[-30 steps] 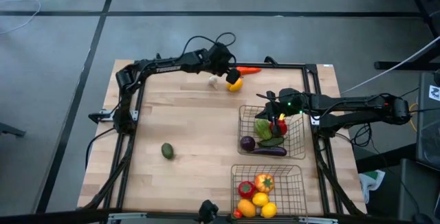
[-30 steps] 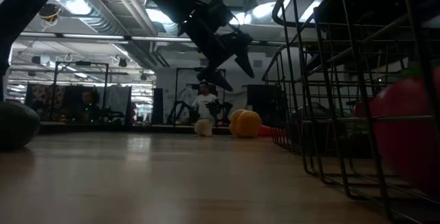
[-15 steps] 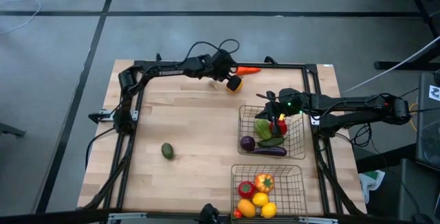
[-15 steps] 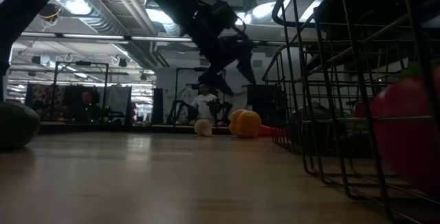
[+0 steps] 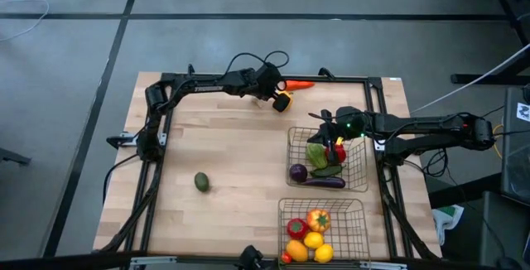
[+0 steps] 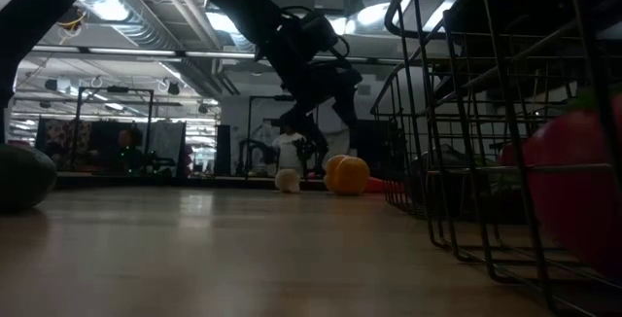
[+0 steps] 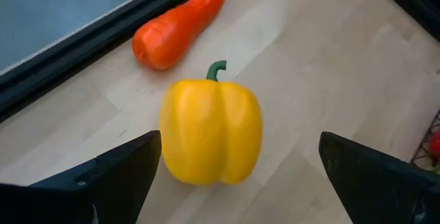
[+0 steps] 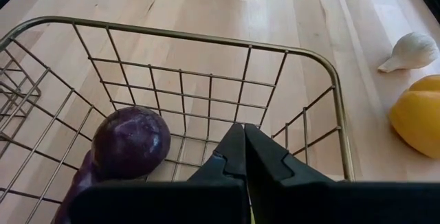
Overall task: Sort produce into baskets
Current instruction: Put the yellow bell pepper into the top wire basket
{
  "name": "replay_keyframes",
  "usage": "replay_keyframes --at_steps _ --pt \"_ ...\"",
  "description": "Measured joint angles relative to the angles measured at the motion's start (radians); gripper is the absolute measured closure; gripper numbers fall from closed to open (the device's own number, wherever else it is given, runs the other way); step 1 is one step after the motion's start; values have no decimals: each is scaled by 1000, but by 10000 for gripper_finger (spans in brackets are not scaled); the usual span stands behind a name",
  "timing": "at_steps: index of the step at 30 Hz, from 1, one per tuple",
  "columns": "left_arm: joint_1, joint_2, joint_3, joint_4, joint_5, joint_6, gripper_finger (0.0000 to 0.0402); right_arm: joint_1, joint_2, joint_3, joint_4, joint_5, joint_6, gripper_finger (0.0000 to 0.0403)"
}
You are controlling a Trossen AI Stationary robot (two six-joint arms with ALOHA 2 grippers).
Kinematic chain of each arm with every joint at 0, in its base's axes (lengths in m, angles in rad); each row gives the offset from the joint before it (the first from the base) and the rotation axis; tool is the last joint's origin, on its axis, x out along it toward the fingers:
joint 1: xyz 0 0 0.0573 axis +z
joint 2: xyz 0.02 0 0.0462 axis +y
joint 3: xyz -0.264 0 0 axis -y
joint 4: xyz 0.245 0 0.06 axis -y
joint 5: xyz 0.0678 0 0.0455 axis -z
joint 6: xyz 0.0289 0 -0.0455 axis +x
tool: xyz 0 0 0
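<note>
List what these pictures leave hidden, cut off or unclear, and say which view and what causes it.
- Garlic: in the high view the left hand covers it.
- Near basket: the right wrist view's left edge cuts it off.
- Eggplant: the right wrist view's edge and the shut right hand hide part of it.
- Avocado: dark and cropped at the low view's edge.
</note>
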Motion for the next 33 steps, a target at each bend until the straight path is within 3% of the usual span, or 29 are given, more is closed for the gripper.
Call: replay_keyframes --at_steps 12,19,33 --pt "10 -2 0 0 -52 -18 9 0 0 0 0 2 0 402" --pt "-21 7 1 28 -12 258 3 0 0 0 0 2 0 402" --pt "-3 37 1 64 28 284 2 0 0 0 0 2 0 402"
